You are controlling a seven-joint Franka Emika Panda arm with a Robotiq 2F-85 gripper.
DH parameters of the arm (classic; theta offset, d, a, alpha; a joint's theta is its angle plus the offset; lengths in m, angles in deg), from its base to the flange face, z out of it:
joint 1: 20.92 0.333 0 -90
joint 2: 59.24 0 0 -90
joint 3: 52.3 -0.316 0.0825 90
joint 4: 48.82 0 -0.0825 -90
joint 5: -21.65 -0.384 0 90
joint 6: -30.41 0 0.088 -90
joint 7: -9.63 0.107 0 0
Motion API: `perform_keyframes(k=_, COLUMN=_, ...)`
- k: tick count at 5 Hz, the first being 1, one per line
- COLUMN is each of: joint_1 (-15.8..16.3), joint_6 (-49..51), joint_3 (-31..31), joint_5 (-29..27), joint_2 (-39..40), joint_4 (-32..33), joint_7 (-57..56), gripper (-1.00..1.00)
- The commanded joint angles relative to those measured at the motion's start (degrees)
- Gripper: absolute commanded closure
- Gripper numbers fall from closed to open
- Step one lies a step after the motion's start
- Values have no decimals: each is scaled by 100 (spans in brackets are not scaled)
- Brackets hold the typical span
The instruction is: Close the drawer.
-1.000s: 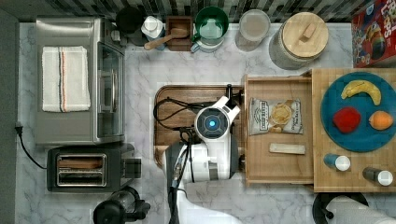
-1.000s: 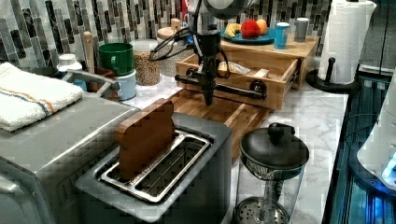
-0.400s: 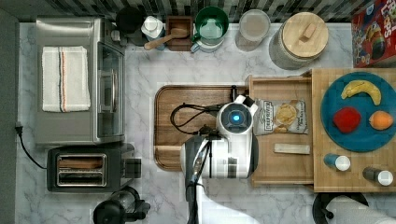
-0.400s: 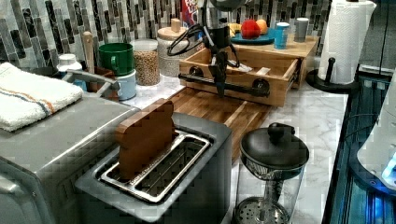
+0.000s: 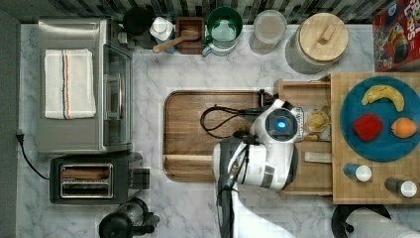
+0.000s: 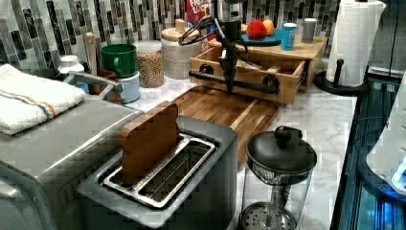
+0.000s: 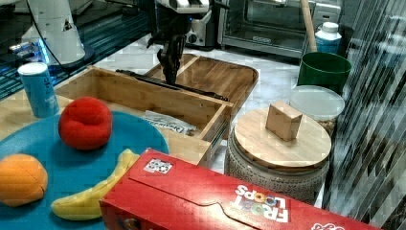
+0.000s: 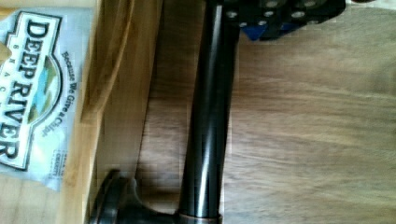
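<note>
One gripper (image 6: pixel 229 81) hangs at the black bar handle (image 6: pixel 233 81) on the drawer's front; its jaws are together. In the wrist view the handle (image 8: pixel 208 112) runs just beside the front panel, with a Deep River snack bag (image 8: pixel 32 88) lying inside.

Relative to the thick slab carrying the blue plate (image 5: pixel 379 119), the drawer (image 5: pixel 302 94) sits partly pulled out from under it, its front reaching over the edge of the dark wooden tray (image 5: pixel 198 134).

To finish well, I judge the push should go square against the front, along the slide direction and toward the slab, near the handle's middle so the box does not twist and bind.

Above the handle, the arm (image 5: pixel 257 158) points straight down, wrist vertical, cable (image 5: pixel 223 116) looping over the tray.
</note>
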Motion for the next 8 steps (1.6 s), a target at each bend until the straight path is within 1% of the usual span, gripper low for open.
perform_keyframes(k=1, joint_1=-812, joint_6=-472, joint_3=483, joint_5=93, joint_2=26, joint_4=-877, joint_7=-546, gripper=100)
perform_keyframes(k=2, joint_1=-1008, joint_6=-741, joint_3=517, joint_5=405, joint_2=38, joint_4=-886, joint_7=-473, gripper=100)
perform_keyframes(k=3, joint_1=-1211, joint_6=-964, joint_3=546, joint_5=247, joint_2=221, joint_4=-1074, joint_7=-808, gripper=100)
perform_keyframes(k=4, joint_1=-1343, joint_6=-885, joint_3=660, joint_5=343, joint_2=447, joint_4=-1466, joint_7=-974, gripper=100)
perform_keyframes(k=5, joint_1=-1638, joint_6=-1255, joint_3=627, joint_5=240, joint_2=820, joint_4=-1799, joint_7=-1664, gripper=100)
perform_keyframes(k=6, joint_1=-1795, joint_6=-1418, joint_3=627, joint_5=210, joint_2=1137, joint_4=-2120, joint_7=-2020, gripper=100)
perform_keyframes(k=7, joint_1=-1741, joint_6=-1397, joint_3=768, joint_5=622, joint_2=1222, joint_4=-2297, joint_7=-1923, gripper=100)
perform_keyframes(k=8, joint_1=-1674, joint_6=-1467, joint_3=797, joint_5=760, joint_2=1046, joint_4=-2068, joint_7=-1599, gripper=100)
